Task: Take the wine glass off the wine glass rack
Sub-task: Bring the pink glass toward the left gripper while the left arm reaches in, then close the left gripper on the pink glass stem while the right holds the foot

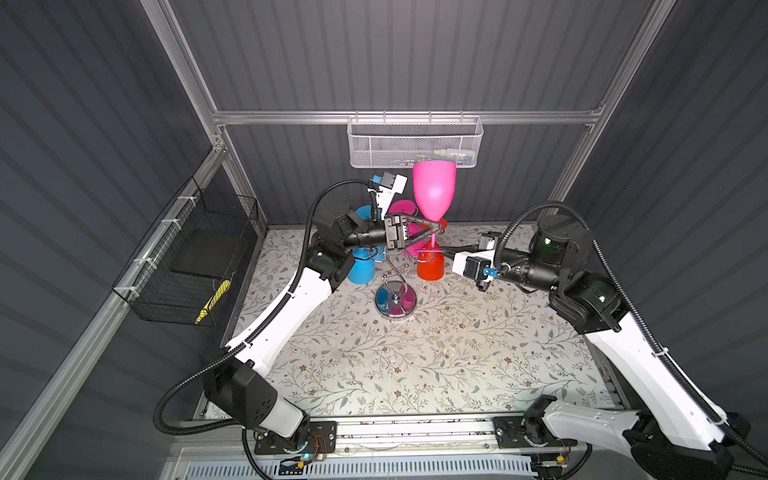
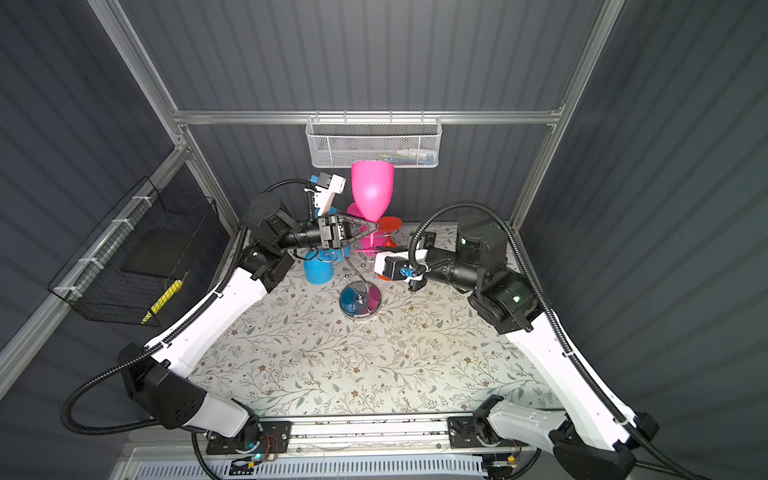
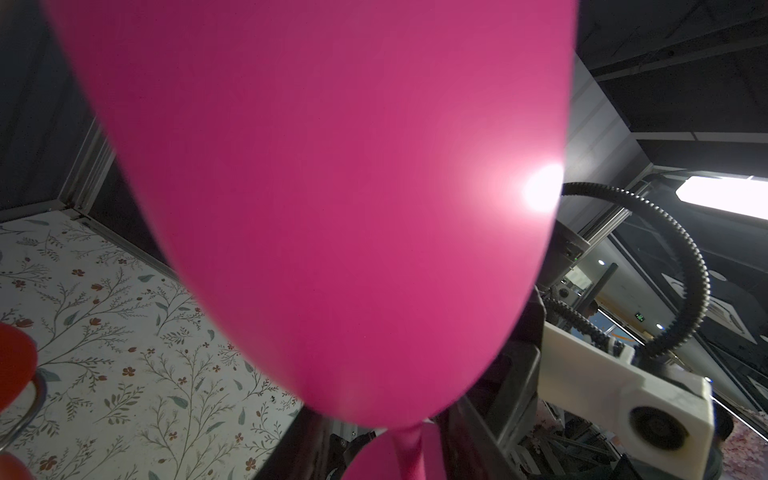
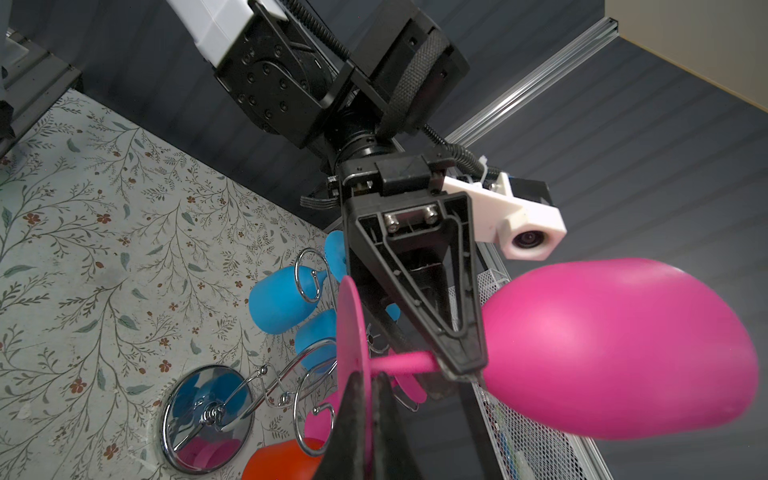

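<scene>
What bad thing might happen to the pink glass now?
1. Both grippers are at the pink glass: the left gripper still closing on its stem, the right gripper shut on its foot. If they pull different ways, it might twist or slip.
2. It is high above the table, so a slip may mean a long fall.
3. Other glasses hang on the rack just below; a dropped glass might knock them.

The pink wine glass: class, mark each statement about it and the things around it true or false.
1. The pink plastic wine glass is bowl-up. True.
2. The left hand closes on its stem just below the bowl. True.
3. The right hand grips the bowl. False: it pinches the round foot.
4. The chrome wire rack holds no glasses. False: a blue glass and an orange-red glass hang on it.
</scene>
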Motion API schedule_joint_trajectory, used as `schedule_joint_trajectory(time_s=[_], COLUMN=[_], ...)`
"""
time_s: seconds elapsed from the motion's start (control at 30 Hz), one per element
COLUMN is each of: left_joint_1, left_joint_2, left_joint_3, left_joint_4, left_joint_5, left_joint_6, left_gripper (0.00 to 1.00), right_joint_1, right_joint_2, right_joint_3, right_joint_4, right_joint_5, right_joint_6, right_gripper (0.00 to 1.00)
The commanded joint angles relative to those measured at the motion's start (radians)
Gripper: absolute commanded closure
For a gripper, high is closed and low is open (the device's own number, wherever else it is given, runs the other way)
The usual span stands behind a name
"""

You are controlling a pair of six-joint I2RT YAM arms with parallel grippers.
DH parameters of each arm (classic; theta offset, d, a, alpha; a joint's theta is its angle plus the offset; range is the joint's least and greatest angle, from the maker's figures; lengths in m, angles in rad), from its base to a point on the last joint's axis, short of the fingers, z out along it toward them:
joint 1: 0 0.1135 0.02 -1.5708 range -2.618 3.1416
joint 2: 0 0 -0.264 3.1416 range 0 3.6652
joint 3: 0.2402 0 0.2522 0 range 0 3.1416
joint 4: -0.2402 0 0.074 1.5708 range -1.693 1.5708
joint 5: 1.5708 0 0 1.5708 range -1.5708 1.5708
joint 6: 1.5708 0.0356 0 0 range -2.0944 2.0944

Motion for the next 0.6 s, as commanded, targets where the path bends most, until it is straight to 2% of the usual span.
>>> schedule_joint_trajectory(time_s=[0.0,0.17,0.57], left_joint_1=[-0.008,-0.008,-0.012], left_joint_2=[-0.018,-0.011,-0.003], left_joint_3=[0.002,0.016,0.014], left_joint_4=[-0.004,-0.009,-0.004], left_joint_5=[0.007,0.017,0.016], left_joint_6=[0.022,0.025,0.002], left_gripper=[0.61,0.69,0.78], right_joint_1=[0.014,0.022,0.055], right_joint_2=[-0.009,-0.001,0.025], right_joint_3=[0.018,0.035,0.066], right_joint_4=[-0.001,-0.016,-0.072], right_joint_5=[0.031,0.048,0.099], right_joint_6=[-0.059,-0.082,-0.157], right_gripper=[1.0,1.0,1.0])
